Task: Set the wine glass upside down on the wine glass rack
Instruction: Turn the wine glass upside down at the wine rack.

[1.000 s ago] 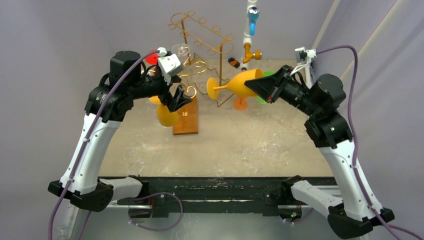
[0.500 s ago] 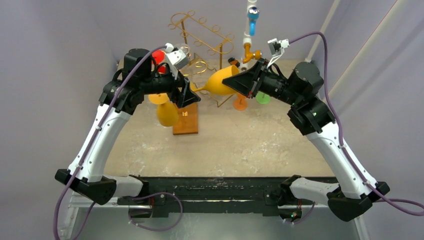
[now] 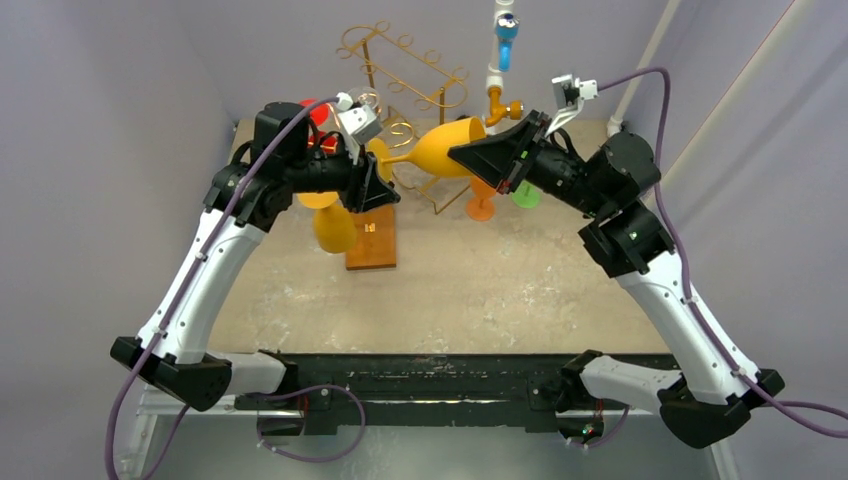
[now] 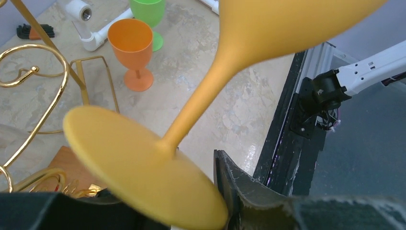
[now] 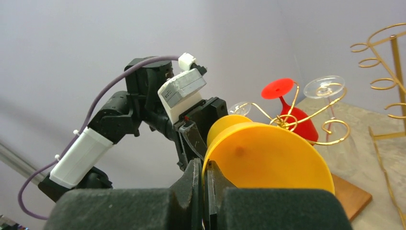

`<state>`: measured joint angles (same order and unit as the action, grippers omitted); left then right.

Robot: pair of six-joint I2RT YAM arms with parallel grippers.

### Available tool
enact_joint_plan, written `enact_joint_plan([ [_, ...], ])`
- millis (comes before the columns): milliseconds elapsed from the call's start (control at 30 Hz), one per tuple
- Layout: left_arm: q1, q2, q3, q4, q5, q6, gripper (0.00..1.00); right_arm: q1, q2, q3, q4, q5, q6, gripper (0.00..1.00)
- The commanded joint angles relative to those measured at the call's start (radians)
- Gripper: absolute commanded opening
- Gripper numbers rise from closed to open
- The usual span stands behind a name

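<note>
Horizontally, the yellow wine glass [image 3: 440,150] is clenched at its bowl rim by the right gripper [image 3: 470,156]. Its foot is flanked by the left gripper's [image 3: 376,190] parted jaws, near the gold rack [image 3: 405,75].

Over the last second the right claw [image 3: 462,155], clamped on the bowl rim, has carried the yellow wine glass [image 3: 447,147] leftward and a little upward in the overhead view, from right of centre to the upper middle of the frame. The glass's foot [image 4: 143,163], earlier well apart from the left claw [image 3: 380,190], now lies between that claw's spread fingers [image 4: 239,191]. The left claw has swung rightward to meet it, its elbow shifting right. The right arm's wrist has moved in from the right toward centre.
</note>
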<state>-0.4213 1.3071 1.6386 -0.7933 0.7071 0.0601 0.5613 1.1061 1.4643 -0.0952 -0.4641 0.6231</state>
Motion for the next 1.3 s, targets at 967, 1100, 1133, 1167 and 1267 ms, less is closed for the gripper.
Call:
enact_joint_plan([
  [967, 0.003, -0.062, 0.162, 0.057, -0.274, 0.577, 0.0, 0.117, -0.112, 0.027, -0.34, 0.085, -0.104, 0.99],
  [1100, 0.003, -0.107, 0.12, 0.138, -0.283, 0.672, 0.0, 0.118, -0.108, 0.104, -0.483, 0.18, -0.149, 0.99],
  [1133, 0.003, -0.129, 0.092, 0.164, -0.267, 0.707, 0.0, 0.117, -0.104, 0.121, -0.498, 0.192, -0.157, 0.99],
  [1167, 0.003, -0.152, 0.06, 0.194, -0.257, 0.733, 0.0, 0.117, -0.098, 0.139, -0.507, 0.196, -0.162, 0.99],
  [1267, 0.003, -0.188, 0.023, 0.255, -0.246, 0.756, 0.0, 0.117, -0.069, 0.161, -0.466, 0.15, -0.146, 0.99],
])
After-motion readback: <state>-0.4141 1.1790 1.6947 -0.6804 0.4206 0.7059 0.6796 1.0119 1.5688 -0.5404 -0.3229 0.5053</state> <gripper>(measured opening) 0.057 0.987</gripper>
